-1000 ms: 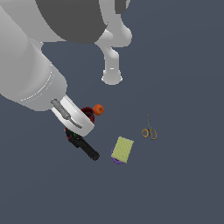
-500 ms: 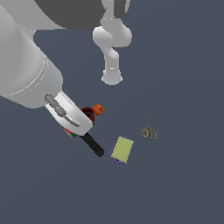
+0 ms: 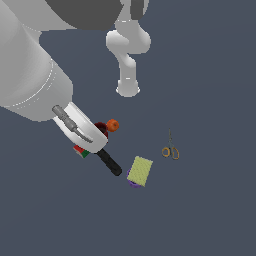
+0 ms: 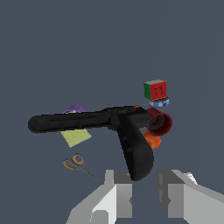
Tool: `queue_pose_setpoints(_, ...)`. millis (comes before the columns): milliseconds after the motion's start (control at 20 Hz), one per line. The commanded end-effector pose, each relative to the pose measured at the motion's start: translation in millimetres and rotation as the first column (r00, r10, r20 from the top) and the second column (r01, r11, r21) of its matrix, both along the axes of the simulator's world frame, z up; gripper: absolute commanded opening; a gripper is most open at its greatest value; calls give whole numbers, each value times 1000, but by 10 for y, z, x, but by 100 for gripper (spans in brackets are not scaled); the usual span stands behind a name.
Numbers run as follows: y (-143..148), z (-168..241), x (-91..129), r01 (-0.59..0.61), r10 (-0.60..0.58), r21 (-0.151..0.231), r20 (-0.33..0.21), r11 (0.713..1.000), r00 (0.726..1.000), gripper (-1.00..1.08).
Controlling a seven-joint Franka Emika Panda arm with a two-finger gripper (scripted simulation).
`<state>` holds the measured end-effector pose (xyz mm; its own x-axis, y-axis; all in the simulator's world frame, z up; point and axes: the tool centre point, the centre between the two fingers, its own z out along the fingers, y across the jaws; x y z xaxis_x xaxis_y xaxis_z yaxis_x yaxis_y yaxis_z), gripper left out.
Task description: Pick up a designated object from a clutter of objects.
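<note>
Two fingers of my hand (image 4: 144, 192) show at the edge of the wrist view, and one black handle of the spring clamp (image 4: 131, 140) points into the gap between them. The fingers stand apart, on either side of the handle tip, and they are closed on it, so my hand holds the clamp. The other handle of the clamp runs out sideways across the yellow-green flat block (image 4: 76, 136), with a bit of the purple bowl (image 4: 75, 109) behind it.

In the exterior view the clamp (image 3: 111, 164) is held up off the dark table (image 3: 210, 210), half hidden under my wrist, and only one handle end comes out toward the block (image 3: 140, 171). The dark red cup (image 4: 159, 123) and the orange ball (image 4: 152, 140) are just beside the joint of the clamp, and the puzzle cube (image 4: 155, 89) is a little further. The small scissors (image 4: 78, 165) lie well apart.

I judge that I am in the lifting step: the grasp is made and the clamp is raised. The next move, I think, calls for keeping the grip and holding the clamp clear of the clutter. The handle is rounded and tapering, so it could slip, and the cup and ball are close enough to be pushed.
</note>
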<state>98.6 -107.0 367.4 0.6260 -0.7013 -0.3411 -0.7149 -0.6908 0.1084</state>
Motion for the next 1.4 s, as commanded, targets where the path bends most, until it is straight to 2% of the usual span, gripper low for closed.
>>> queue_pose_setpoints(0, 45, 80, -28, -1, 1, -1, 5, 1000, 1000, -100)
queue_pose_setpoints(900, 861, 1138, -594, -2, 2, -1, 4, 1000, 1000, -100)
queue_pose_setpoints(1350, 993, 1308, -656, -1, 1, -1, 4, 1000, 1000, -100)
